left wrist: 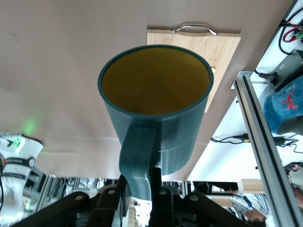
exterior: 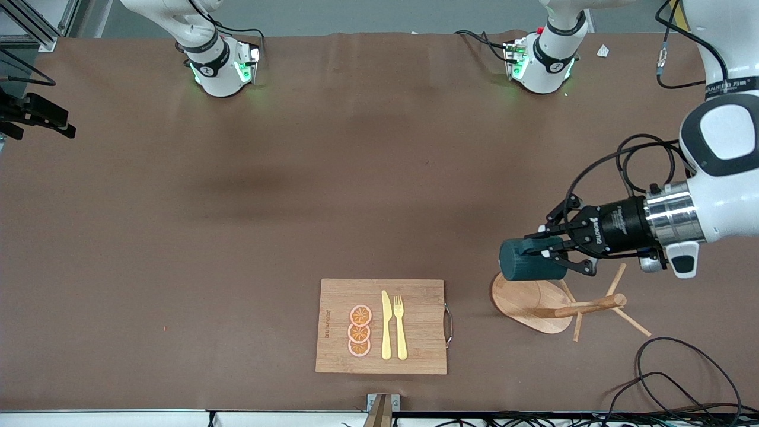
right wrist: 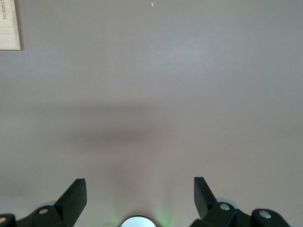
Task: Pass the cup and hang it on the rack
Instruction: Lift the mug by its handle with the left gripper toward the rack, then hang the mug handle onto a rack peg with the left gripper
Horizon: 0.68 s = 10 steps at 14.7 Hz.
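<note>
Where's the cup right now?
In the front view the cup is held sideways by its handle in the left gripper, in the air over the rack at the left arm's end of the table.

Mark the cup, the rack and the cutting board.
cup [exterior: 529,264], front view, on its dark teal side wall.
rack [exterior: 522,302], front view, on its oval base.
cutting board [exterior: 415,290], front view, on bare wood.

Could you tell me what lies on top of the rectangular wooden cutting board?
Three orange slices, a yellow knife and a yellow fork lie on the board; nothing covers them.
</note>
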Available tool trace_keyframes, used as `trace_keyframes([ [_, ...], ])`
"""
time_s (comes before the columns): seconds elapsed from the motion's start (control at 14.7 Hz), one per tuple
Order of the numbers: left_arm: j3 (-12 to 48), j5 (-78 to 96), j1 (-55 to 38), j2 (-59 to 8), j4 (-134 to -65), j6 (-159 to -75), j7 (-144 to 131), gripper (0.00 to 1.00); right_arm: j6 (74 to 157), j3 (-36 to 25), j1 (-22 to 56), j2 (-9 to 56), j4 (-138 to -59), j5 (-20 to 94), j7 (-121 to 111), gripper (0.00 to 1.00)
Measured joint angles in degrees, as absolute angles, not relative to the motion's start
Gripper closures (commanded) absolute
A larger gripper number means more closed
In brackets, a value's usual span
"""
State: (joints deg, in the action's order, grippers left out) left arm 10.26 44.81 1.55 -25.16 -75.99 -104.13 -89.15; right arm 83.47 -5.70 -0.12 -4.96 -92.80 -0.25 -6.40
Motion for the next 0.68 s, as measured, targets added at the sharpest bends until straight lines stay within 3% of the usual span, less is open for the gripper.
trace_keyframes([
  [0.68, 10.2, 55.8, 6.9, -30.6, -76.0, -104.0, -82.1, 1.00, 83.4, -5.7, -0.1, -5.0, -92.8, -0.2, -6.4, 0.00],
])
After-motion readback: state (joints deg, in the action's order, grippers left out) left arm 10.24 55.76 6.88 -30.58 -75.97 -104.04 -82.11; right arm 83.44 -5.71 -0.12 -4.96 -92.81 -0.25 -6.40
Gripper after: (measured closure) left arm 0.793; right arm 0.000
